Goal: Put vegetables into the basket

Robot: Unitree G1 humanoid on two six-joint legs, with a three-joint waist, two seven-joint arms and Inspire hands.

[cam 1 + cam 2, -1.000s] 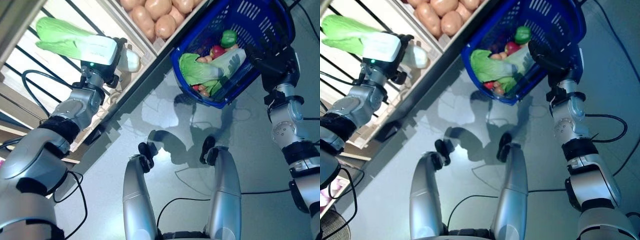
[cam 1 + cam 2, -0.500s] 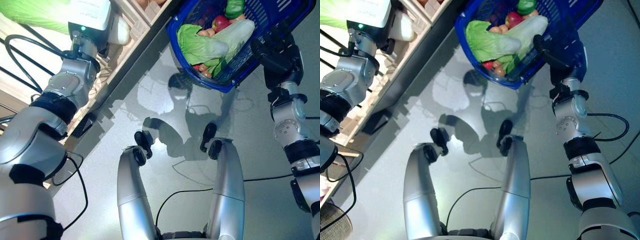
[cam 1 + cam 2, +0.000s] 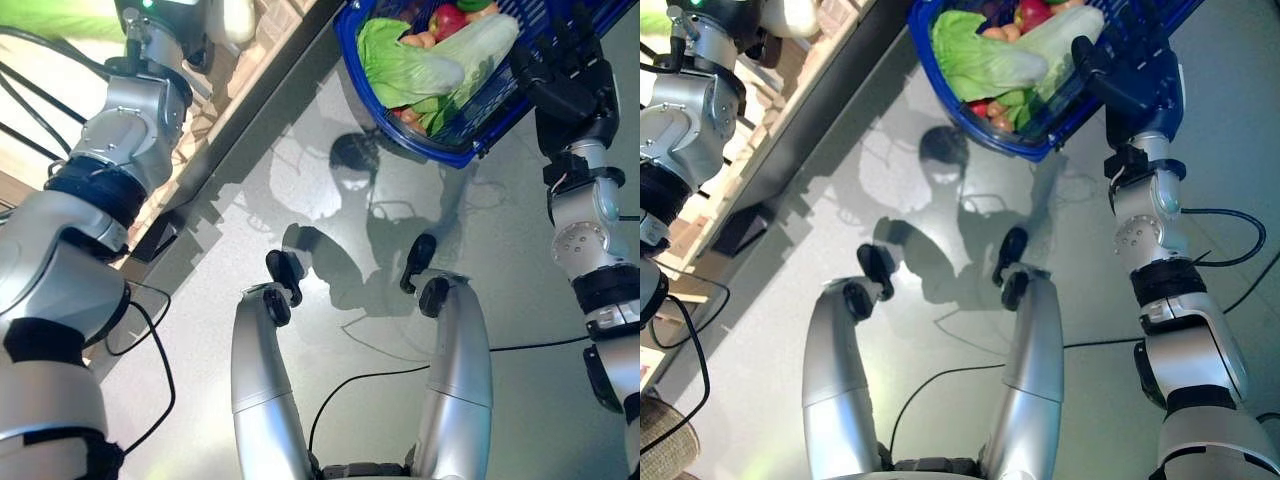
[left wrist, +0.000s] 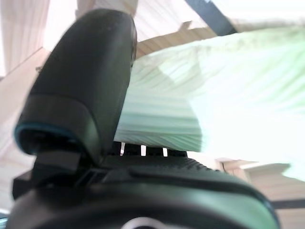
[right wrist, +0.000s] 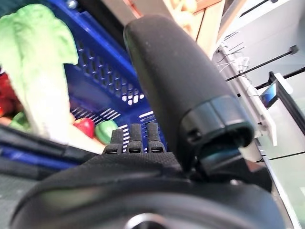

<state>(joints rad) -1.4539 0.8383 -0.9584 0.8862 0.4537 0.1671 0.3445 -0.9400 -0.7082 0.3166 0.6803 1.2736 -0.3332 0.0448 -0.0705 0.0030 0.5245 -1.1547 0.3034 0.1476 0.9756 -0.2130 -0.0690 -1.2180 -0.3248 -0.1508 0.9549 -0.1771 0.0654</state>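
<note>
both hands (image 4: 86,109) (image 3: 560,75) sank; basket (image 3: 470,140) bears no legible writing.

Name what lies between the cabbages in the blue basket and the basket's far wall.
In the right wrist view, a red vegetable and a green one lie between the cabbages and the blue basket wall.

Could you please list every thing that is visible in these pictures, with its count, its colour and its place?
basket: one, blue, carried at the upper right above the floor.
cabbages in the basket: two, pale green and white, on top of the other vegetables.
red vegetables: a few, count unclear, in the basket.
third cabbage: one, pale green, against the left hand.
shelf: one, wooden, upper left.
left hand: dark, curled on the third cabbage.
right hand: dark, on the basket.
</note>
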